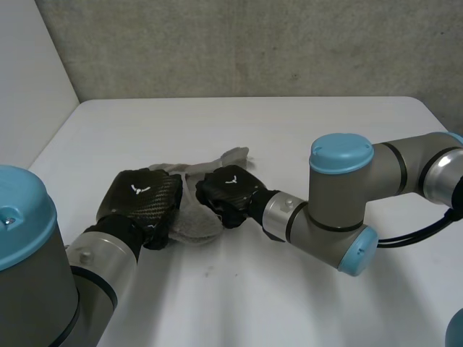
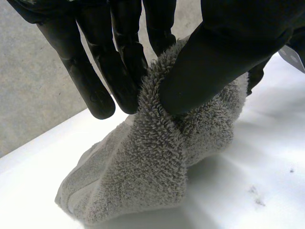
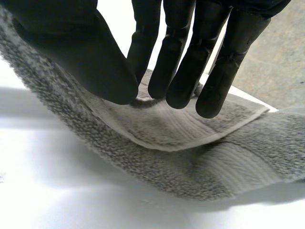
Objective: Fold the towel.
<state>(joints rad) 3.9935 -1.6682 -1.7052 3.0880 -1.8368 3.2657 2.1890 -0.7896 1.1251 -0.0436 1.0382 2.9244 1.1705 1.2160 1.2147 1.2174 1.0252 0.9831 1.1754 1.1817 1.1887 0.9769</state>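
A small grey towel [image 1: 197, 221] lies bunched on the white table [image 1: 289, 130], between my two hands. My left hand [image 1: 142, 199] is at the towel's left side. In its wrist view the thumb [image 2: 209, 62] and fingers [image 2: 121, 67] pinch a raised fold of the towel [image 2: 143, 181]. My right hand [image 1: 228, 191] is on the towel's right side, close to the left hand. In the right wrist view its thumb [image 3: 76, 52] and fingers [image 3: 186, 67] close on a lifted edge of the towel [image 3: 162, 133], which sags in layers beneath them.
One towel corner [image 1: 236, 154] pokes out behind the right hand. A grey wall stands behind the table's far edge. My right arm [image 1: 340, 202] reaches in low across the table from the right.
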